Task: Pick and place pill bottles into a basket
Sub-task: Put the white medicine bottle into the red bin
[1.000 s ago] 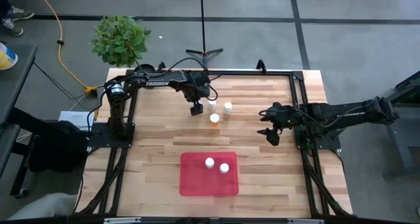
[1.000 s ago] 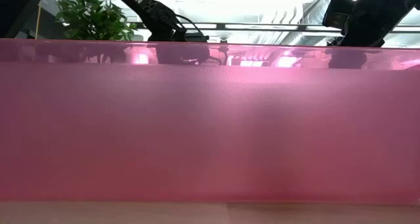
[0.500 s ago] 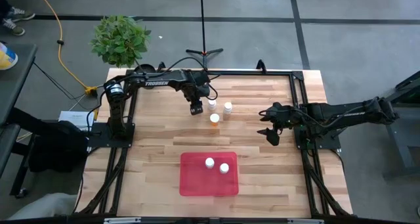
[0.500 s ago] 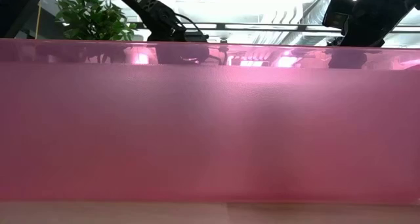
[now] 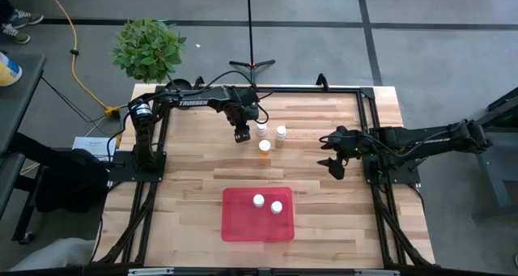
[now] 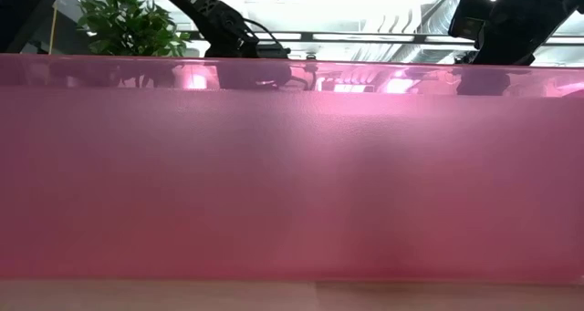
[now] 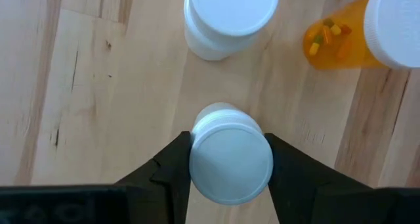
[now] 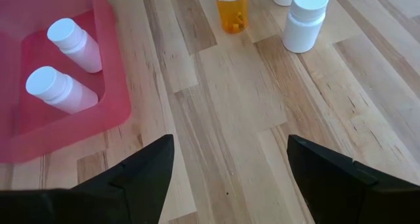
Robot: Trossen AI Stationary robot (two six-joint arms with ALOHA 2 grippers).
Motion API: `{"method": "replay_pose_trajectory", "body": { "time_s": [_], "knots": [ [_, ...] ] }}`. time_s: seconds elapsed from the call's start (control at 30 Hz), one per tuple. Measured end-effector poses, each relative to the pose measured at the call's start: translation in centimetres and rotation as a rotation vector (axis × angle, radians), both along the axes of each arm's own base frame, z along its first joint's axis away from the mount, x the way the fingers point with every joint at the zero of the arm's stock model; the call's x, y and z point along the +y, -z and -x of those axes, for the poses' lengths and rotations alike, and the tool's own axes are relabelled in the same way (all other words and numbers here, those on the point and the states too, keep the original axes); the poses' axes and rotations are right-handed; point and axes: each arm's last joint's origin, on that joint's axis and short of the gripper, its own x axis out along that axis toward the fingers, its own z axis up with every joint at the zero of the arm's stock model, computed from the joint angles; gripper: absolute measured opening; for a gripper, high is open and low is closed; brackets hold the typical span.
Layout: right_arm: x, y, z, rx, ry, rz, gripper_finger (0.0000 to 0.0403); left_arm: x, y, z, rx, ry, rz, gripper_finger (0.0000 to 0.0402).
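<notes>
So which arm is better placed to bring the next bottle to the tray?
The left. Its gripper is already closed around a white bottle beside the other bottles, so it only needs to lift and carry it to the tray. The right gripper is open, empty and off to the side.

The basket [image 6: 292, 174] wall fills the view, a plant [image 6: 128, 24] behind

Your wooden worktop [image 5: 194, 187] carries the red basket [image 5: 243, 227] near its front edge and three pill bottles [image 5: 281, 133] farther back.
</notes>
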Motion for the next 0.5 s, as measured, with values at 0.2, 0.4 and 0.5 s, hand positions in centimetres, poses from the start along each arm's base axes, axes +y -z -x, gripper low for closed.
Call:
{"method": "replay_pose_trajectory", "body": {
  "time_s": [0.2,0.4,0.5],
  "knots": [
    [0.0,0.0,0.0,0.0,-0.002,-0.002,0.0287,0.0,-0.1,0.0,0.002,0.001,-0.001,0.0192],
    [0.0,0.0,0.0,0.0,-0.002,-0.003,0.0287,0.2,-1.2,-0.5,-0.009,0.007,-0.009,0.0192],
    [0.0,0.0,0.0,0.0,-0.007,-0.008,0.0287,0.2,-1.6,-0.4,0.011,0.008,0.0,0.0192]
  ]
}}
